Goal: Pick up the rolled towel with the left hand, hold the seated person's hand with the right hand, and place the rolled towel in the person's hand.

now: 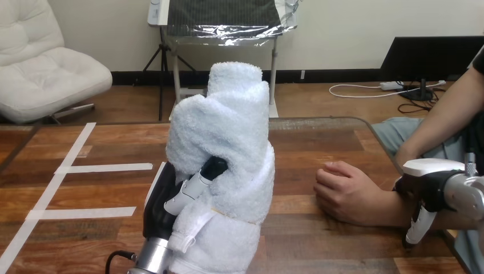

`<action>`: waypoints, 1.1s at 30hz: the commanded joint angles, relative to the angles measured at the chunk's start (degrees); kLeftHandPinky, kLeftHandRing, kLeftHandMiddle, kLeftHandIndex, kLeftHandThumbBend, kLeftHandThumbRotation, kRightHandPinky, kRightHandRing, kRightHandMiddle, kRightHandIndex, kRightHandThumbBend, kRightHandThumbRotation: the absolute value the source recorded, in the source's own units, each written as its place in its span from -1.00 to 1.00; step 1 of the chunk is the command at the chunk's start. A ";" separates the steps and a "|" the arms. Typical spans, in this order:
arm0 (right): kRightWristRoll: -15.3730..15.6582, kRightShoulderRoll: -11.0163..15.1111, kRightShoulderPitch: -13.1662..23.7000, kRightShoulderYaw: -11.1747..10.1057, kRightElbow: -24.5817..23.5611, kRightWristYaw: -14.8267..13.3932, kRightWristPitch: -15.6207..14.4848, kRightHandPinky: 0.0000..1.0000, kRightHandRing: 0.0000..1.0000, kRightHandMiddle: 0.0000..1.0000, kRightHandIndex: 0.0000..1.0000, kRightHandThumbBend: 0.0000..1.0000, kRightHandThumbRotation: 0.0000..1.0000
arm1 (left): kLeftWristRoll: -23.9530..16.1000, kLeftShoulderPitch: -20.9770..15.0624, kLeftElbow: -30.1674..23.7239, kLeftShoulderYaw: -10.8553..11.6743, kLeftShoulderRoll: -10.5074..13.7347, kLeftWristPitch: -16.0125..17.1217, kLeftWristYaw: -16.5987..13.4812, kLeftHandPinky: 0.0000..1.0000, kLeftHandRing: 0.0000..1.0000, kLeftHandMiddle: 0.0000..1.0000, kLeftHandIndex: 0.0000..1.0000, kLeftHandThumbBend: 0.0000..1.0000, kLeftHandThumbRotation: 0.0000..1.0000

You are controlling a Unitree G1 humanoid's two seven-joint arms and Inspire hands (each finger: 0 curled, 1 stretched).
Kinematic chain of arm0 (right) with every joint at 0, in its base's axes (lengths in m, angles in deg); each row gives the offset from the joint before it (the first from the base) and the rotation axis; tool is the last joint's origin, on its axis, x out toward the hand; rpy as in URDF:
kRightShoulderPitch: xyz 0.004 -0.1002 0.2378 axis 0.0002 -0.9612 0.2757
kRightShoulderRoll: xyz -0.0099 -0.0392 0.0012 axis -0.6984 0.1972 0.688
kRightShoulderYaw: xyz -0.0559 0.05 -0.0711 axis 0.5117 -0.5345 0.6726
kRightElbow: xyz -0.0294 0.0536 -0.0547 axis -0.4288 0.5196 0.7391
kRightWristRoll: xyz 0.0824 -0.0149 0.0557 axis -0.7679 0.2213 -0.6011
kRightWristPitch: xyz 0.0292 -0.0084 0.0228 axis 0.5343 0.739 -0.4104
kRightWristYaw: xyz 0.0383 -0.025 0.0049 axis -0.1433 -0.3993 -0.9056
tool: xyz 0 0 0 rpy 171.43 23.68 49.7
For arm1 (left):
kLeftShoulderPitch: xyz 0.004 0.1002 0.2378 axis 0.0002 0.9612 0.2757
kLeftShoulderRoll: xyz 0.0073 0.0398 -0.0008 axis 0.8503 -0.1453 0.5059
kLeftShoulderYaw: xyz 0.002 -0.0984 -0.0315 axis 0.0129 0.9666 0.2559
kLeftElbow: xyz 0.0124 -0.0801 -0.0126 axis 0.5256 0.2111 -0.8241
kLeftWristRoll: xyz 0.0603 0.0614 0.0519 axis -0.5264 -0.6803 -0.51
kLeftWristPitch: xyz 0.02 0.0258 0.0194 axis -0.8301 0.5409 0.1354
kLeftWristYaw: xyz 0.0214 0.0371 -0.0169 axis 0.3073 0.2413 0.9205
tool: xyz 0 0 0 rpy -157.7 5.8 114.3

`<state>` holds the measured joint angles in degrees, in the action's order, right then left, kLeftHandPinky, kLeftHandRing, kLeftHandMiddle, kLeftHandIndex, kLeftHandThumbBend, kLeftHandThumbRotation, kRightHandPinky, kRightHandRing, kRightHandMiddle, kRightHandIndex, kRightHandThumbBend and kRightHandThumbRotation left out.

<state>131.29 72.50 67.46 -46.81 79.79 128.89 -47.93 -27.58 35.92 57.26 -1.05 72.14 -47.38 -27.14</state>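
1. Clamping the towel with the left hand, low and just left of centre, black-and-white fingers curled into the folds and pressing a dent into the cloth.
2. Coming up from a silver forearm at the bottom edge, black palm turned against the towel's left flank.
3. Keeping that towel upright in the grip: pale blue, thick, loosely rolled, top end standing tall in the middle of the view, lower end bulging beneath the fingers and running down to the bottom edge.
4. Over to the right edge now: sitting at the person's wrist with the right hand, white shell on top, black body right against the forearm. Impossible to tell whether gripping the wrist or merely touching it.
5. Just left of that right hand, resting on the table: the person's hand, curled into a loose fist, knuckles turned toward the towel.
6. Between towel and fist, a clear stretch of bare wood; near each other, not touching.
7. Farther out on the left side of the table, stuck flat to the wood: strips of white tape, two running across, one long one slanting toward the near corner.
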 commanded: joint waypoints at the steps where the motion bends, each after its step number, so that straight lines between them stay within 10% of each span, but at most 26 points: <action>1: 0.66 -0.16 1.67 1.90 3.42 0.29 -0.04 0.63 0.62 0.67 0.66 0.31 -0.73 | 0.98 -1.84 -4.17 0.23 -3.45 0.74 -0.25 -0.54 -0.42 -0.30 -0.12 0.49 -0.80; 14: 0.32 -0.78 2.48 3.73 6.60 -2.18 0.93 0.56 0.56 0.62 0.63 0.36 -0.69 | 1.12 -1.35 -4.70 0.07 -3.49 0.71 -0.18 -0.55 -0.43 -0.30 -0.12 0.47 -0.79; 33: -1.74 -2.34 1.90 3.75 8.87 -6.69 1.27 -0.16 0.13 0.31 0.48 0.40 -0.88 | 1.99 -0.97 -5.00 0.16 -3.14 0.34 0.14 -0.55 -0.42 -0.29 -0.12 0.46 -0.81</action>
<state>130.71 71.59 69.31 -43.48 86.38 122.89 -46.74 -26.61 36.66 55.67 -1.04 72.17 -47.44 -27.34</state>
